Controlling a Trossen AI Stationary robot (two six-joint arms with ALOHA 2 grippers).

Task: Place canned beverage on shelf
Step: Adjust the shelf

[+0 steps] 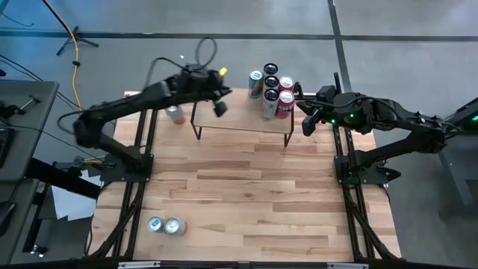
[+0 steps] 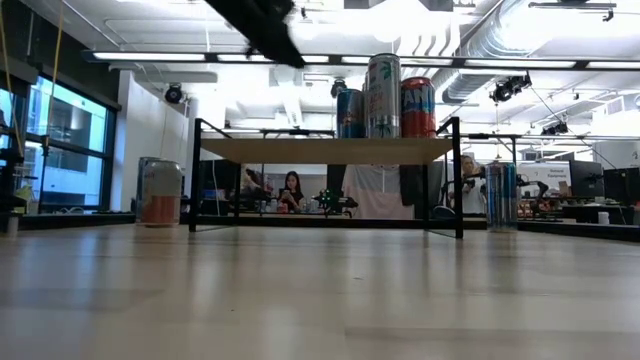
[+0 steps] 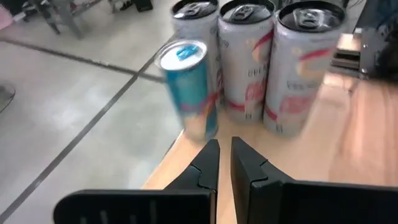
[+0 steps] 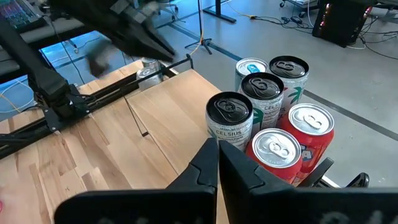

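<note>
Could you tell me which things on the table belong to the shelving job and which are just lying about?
Job:
- shelf
- cans on the shelf's right end
- can beside the shelf's left end
- two cans at the table's near edge
- left tool, shut
- right tool, shut

Lying about:
- papers left of the table

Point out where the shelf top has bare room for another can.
The shelf is bare from its left end to the can cluster crowded at its right end. The left hand, shut, hovers over the left part; the right hand, shut, sits beside the cluster.
</note>
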